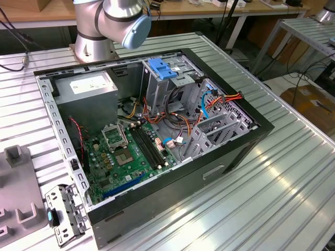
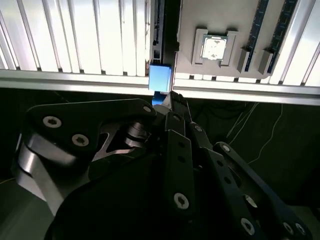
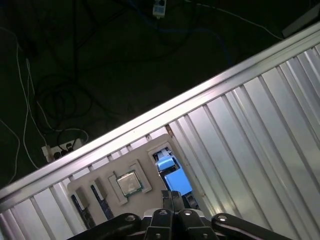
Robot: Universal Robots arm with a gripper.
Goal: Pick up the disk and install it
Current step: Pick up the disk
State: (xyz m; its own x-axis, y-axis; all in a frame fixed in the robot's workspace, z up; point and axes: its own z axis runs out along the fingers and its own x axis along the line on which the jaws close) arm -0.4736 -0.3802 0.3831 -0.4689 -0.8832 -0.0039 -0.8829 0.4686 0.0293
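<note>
The disk (image 2: 161, 77) stands on edge in a grey tray (image 2: 187, 57) at the bench (image 2: 75, 40) edge, its long axis in line with the hand (image 2: 168, 99) just before its blue end; the hand does not grip it

Motherboard (image 1: 123, 157) was green. Computer case (image 1: 235, 151) was black. Cage latch (image 1: 162, 68) was light blue. Table (image 1: 293, 198) was silver, ribbed. Tray (image 2: 235, 20) was grey. Disk (image 2: 160, 77) edge was blue. Gripper (image 2: 167, 100) was black.
</note>
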